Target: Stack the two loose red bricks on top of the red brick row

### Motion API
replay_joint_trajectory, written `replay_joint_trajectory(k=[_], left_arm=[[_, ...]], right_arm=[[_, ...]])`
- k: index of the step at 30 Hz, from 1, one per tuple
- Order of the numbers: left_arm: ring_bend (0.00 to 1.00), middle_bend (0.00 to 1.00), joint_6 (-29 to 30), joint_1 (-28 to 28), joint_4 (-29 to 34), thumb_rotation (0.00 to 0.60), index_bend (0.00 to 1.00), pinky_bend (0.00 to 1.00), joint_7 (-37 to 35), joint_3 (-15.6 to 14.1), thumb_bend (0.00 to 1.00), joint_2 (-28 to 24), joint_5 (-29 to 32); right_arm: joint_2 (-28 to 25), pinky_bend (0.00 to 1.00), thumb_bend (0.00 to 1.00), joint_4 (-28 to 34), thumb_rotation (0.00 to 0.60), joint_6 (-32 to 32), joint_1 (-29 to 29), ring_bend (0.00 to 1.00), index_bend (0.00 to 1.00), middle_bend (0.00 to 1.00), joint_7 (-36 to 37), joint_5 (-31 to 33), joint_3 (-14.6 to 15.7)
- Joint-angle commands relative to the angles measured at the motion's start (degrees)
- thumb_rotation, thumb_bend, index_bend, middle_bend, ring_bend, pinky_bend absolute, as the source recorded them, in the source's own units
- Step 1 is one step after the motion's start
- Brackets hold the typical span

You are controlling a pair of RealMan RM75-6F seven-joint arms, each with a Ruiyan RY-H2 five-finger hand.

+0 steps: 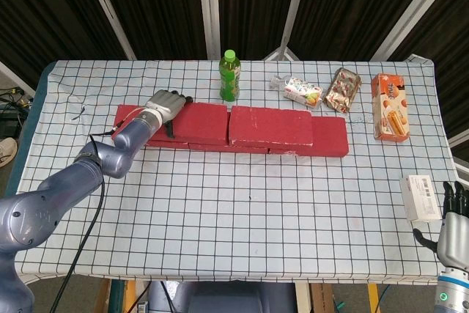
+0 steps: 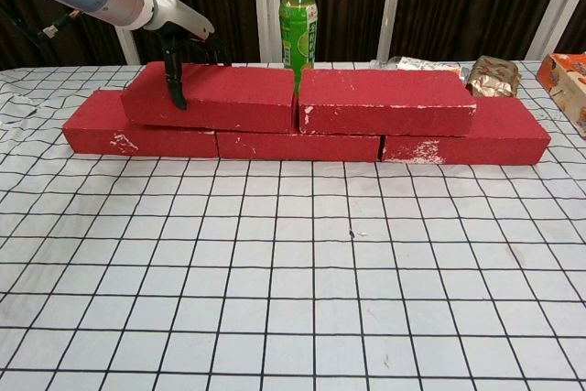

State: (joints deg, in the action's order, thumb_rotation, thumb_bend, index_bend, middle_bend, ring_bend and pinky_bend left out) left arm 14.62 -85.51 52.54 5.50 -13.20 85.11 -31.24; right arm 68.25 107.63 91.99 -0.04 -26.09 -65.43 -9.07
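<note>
Three red bricks form the bottom row (image 1: 330,138) (image 2: 298,146) across the far middle of the table. Two more red bricks lie on top of it. The upper right brick (image 1: 270,126) (image 2: 385,101) sits flat. The upper left brick (image 1: 204,122) (image 2: 224,96) lies slightly skewed, its right end a small gap short of the other. My left hand (image 1: 167,103) (image 2: 179,27) grips its left end, with the thumb (image 2: 174,84) down the front face and the fingers over the back. My right hand (image 1: 453,219) hangs open off the table's near right corner.
A green bottle (image 1: 229,76) (image 2: 298,17) stands just behind the bricks. Snack packets (image 1: 303,91) (image 1: 342,89) and an orange box (image 1: 388,106) lie at the back right. A white box (image 1: 420,197) lies near the right hand.
</note>
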Motion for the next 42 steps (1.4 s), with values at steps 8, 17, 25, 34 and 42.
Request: replay_joint_trajectory(k=[8,17,25,34,42], left_arm=[[0.02,0.07,0.8,-0.6,-0.4,0.600,0.09,0.13,0.1,-1.2,0.00,0.5,1.3],[0.00,0.06,1.0,-1.2,0.8,0.600,0.09,0.13,0.2,-1.6,0.00,0.2,2.1],[0.00,0.05,1.7,-1.7,2.3,0.600,0.09,0.13,0.3,-1.9,0.00,-0.6,3.0],[0.00,0.00,1.0,-4.0,5.3,0.600,0.00,0.13,0.8,-4.7,0.00,-3.2,6.3],[0.00,0.03,10.6,-4.5,16.3,0.600,0.01,0.09,0.4,-6.0,0.00,-12.2,8.3]], right_arm=[[0.2,0.00,0.19,0.1,0.600,0.1,0.1,0.00,0.00,0.00,-0.5,0.4,0.0],[0.2,0.00,0.19,0.2,0.600,0.4,0.0,0.00,0.00,0.00,-0.7,0.8,-0.1],[0.4,0.00,0.19,0.3,0.600,0.9,-0.1,0.00,0.00,0.00,-0.9,1.2,-0.3],[0.4,0.00,0.19,0.4,0.600,0.9,-0.1,0.00,0.00,0.00,-0.9,1.4,-0.3],[0.5,0.00,0.19,0.3,0.600,0.6,0.0,0.00,0.00,0.00,-1.0,1.2,0.1]])
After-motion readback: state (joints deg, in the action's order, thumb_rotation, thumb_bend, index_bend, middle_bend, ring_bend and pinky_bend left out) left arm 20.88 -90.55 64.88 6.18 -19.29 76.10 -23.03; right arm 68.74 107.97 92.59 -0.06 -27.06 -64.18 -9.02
